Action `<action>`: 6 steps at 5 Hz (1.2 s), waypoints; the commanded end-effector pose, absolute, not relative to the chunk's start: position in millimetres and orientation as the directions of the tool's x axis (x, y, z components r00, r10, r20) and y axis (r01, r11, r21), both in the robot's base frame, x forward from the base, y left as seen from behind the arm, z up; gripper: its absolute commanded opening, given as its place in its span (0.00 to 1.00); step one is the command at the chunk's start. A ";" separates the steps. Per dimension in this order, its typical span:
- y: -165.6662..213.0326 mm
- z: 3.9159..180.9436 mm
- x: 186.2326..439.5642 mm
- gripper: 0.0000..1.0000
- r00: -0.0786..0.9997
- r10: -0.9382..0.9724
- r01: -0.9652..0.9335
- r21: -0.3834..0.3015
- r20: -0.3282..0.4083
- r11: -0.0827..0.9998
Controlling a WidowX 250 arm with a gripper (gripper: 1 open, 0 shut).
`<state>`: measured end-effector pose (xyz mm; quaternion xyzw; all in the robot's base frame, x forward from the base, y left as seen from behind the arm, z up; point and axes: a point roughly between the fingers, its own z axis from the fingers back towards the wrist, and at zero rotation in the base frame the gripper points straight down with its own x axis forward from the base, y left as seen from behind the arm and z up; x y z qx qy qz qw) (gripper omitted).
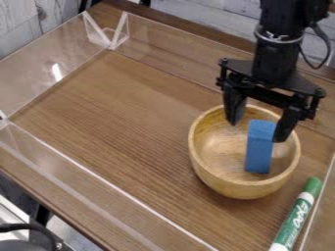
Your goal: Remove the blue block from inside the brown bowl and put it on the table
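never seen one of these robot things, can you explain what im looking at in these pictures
All three pictures come from one fixed camera looking down at the table from above; the last is the present moment. The black machine at the upper right is a robot arm. It ends in a gripper, two fingers standing open over the far part of a round wooden bowl. Inside the bowl is a blue block, not held by anything. Beside the bowl, at the lower right, lies a green-and-white marker. All of this is on a brown wood-grain table with low clear walls around its edges.
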<state>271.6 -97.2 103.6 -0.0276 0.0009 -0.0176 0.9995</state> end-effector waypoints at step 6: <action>-108.0 77.2 286.4 1.00 0.995 -0.046 0.054 -0.085 0.093 0.995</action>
